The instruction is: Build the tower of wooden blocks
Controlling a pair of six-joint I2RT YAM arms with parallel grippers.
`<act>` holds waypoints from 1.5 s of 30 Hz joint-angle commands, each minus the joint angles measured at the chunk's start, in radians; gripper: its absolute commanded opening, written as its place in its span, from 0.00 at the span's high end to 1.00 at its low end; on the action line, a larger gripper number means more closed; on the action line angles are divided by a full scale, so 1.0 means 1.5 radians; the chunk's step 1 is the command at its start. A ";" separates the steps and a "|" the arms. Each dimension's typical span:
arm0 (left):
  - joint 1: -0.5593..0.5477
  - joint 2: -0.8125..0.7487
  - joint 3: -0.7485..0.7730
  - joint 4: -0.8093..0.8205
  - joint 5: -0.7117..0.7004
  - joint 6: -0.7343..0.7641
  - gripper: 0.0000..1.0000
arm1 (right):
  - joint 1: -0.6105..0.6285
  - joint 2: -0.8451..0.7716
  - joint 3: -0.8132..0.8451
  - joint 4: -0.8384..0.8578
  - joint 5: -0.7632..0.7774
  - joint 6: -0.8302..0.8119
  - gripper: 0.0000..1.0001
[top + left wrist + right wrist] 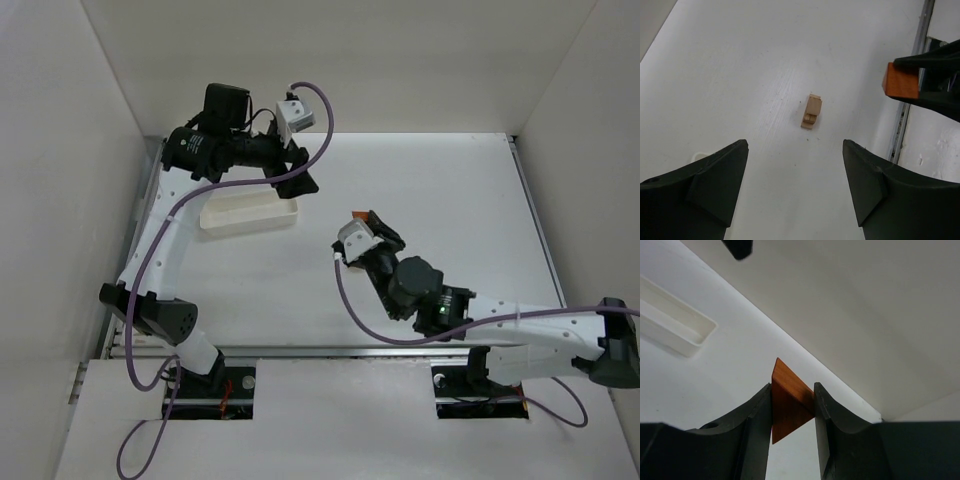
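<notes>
Nearest the bases, the right arm stretches in from the right across the desk towards its middle. The right fingers are clamped on the orange-red wedge — its flat faces are squeezed between them, and one sharp corner pokes out above. In the left wrist view the wedge shows off to the right, and it appears to be raised off the desk.

In that same view the tan blocks lie on the desk, below and to the left of the wedge. They form a small cluster, seemingly one piece resting on another, though how many there are is hard to tell. The wedge and the tan blocks are apart, not touching.

Farther out, the long white tray sits on the left part of the desk. Beyond it the left arm reaches towards the far side. The left fingers are spread wide with nothing between them — they hang above the desk, with the tan blocks in the gap as the wrist camera sees it.
</notes>
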State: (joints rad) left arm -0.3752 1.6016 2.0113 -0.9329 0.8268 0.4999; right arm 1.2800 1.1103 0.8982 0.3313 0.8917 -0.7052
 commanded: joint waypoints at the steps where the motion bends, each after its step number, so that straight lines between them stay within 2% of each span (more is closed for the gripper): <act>1: 0.003 -0.013 0.028 -0.044 0.062 0.057 0.26 | 0.016 0.012 -0.016 0.228 0.111 -0.133 1.00; 4: 0.003 -0.032 -0.010 -0.058 0.070 0.121 0.23 | 0.025 0.033 -0.043 0.315 0.131 -0.217 1.00; 8: 0.003 -0.047 -0.068 -0.042 0.047 0.141 0.21 | 0.042 0.080 -0.059 0.421 0.131 -0.316 1.00; 10: 0.003 -0.037 -0.062 -0.042 0.035 0.147 0.21 | 0.049 0.107 -0.080 0.499 0.125 -0.382 1.00; 11: 0.003 -0.037 -0.045 -0.042 0.018 0.147 0.21 | 0.049 0.136 -0.091 0.543 0.124 -0.454 1.00; 13: 0.003 -0.019 -0.006 -0.042 0.003 0.147 0.21 | 0.057 0.173 -0.124 0.734 0.104 -0.529 1.00; 14: 0.003 -0.019 -0.005 -0.042 0.003 0.147 0.21 | 0.057 0.180 -0.131 0.735 0.104 -0.538 1.00; 15: 0.003 -0.008 0.026 -0.042 0.003 0.140 0.21 | 0.057 0.180 -0.131 0.804 0.104 -0.538 1.00; 17: 0.009 -0.001 0.046 -0.021 0.003 0.119 0.21 | 0.063 0.172 -0.123 0.795 0.119 -0.518 1.00; 18: 0.015 -0.001 0.046 -0.006 0.022 0.107 0.21 | 0.063 0.144 -0.123 0.754 0.125 -0.457 1.00; 19: 0.030 -0.017 0.036 0.034 0.039 0.079 0.21 | 0.070 0.124 -0.117 0.634 0.125 -0.418 1.00; 20: 0.030 -0.017 0.028 0.045 0.056 0.079 0.21 | 0.080 0.104 -0.117 0.568 0.117 -0.377 1.00; 21: 0.030 -0.027 0.027 0.045 0.067 0.091 0.21 | 0.080 0.071 -0.117 0.512 0.117 -0.317 1.00; 22: 0.021 -0.027 0.027 0.008 0.076 0.114 0.21 | 0.088 0.065 -0.117 0.458 0.109 -0.307 1.00; 23: 0.007 -0.027 0.027 -0.011 0.058 0.157 0.21 | 0.096 0.065 -0.117 0.463 0.123 -0.307 1.00; 25: -0.021 -0.027 0.002 -0.035 0.016 0.185 0.21 | 0.096 0.090 -0.123 0.485 0.142 -0.351 1.00; 27: -0.043 -0.042 -0.022 -0.035 -0.004 0.193 0.20 | 0.111 0.115 -0.149 0.553 0.134 -0.408 1.00; 28: -0.050 -0.049 -0.028 -0.035 -0.014 0.208 0.20 | 0.111 0.155 -0.162 0.598 0.125 -0.505 1.00; 29: -0.064 -0.049 -0.028 -0.035 -0.037 0.208 0.20 | 0.111 0.185 -0.175 0.759 0.105 -0.567 1.00; 30: -0.064 -0.049 -0.017 -0.035 -0.044 0.215 0.20 | 0.111 0.219 -0.186 0.859 0.093 -0.632 1.00; 31: -0.070 -0.049 -0.008 -0.035 -0.044 0.215 0.18 | 0.111 0.257 -0.186 0.948 0.083 -0.695 1.00; 32: -0.070 -0.049 0.010 -0.035 -0.044 0.215 0.17 | 0.102 0.314 -0.180 0.989 0.083 -0.767 1.00; 35: -0.070 -0.049 0.042 -0.035 -0.044 0.223 0.14 | 0.102 0.328 -0.163 0.989 0.083 -0.747 1.00; 39: -0.097 -0.036 0.055 -0.098 -0.056 0.271 0.12 | 0.095 0.335 -0.163 0.989 0.095 -0.747 1.00; 45: -0.150 -0.045 -0.058 -0.117 -0.091 0.286 0.12 | 0.095 0.335 -0.157 0.989 0.101 -0.761 1.00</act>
State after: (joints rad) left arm -0.5842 1.5593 1.9850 -1.0657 0.7044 0.8837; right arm 1.4235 1.6405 0.6380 1.2724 1.0359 -1.8145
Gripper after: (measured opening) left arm 0.873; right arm 0.404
